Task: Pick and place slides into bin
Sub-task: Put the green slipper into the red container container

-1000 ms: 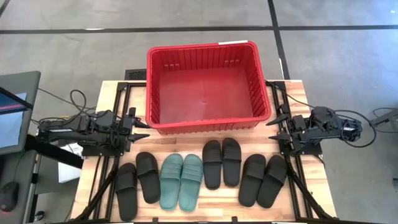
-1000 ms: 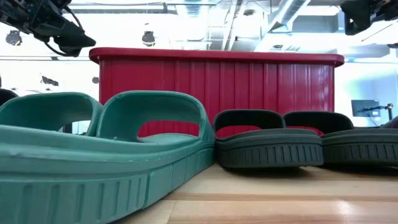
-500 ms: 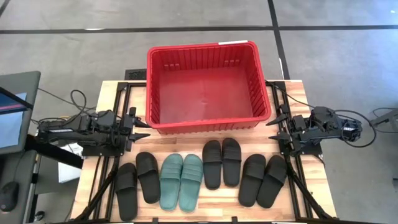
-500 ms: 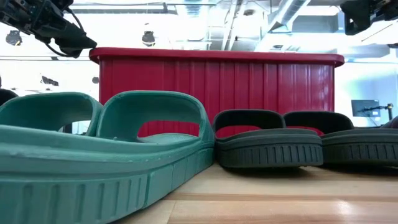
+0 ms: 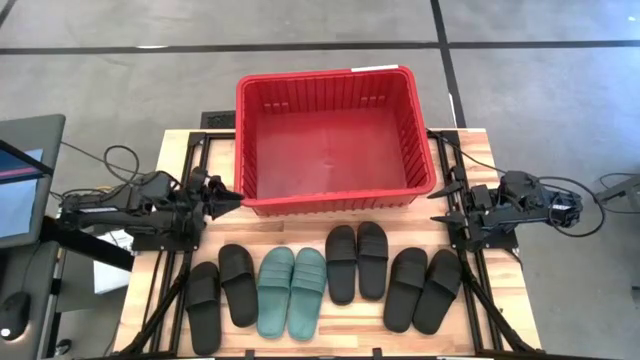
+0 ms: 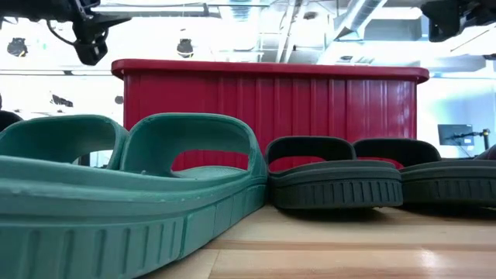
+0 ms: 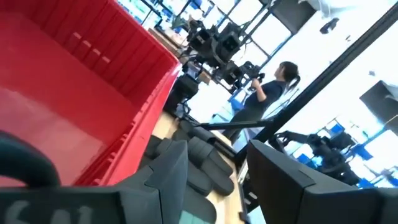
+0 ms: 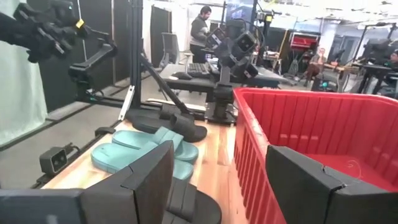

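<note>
Wooden table (image 5: pixel 180 145) is seen holding the red bin (image 5: pixel 331 138), empty, with eight slides (image 5: pixel 291 291) lined up just in front; no writing is legible. Left gripper (image 5: pixel 232 198) is spread open, empty, beside the bin's corner; right gripper (image 5: pixel 440 201) waits open at the table's right edge.

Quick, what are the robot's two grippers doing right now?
Left gripper: open, empty, beside the red bin.
Right gripper: open, empty, at the bin's other side.

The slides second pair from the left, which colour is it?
Dull green slides, clearest in the high view.
</note>
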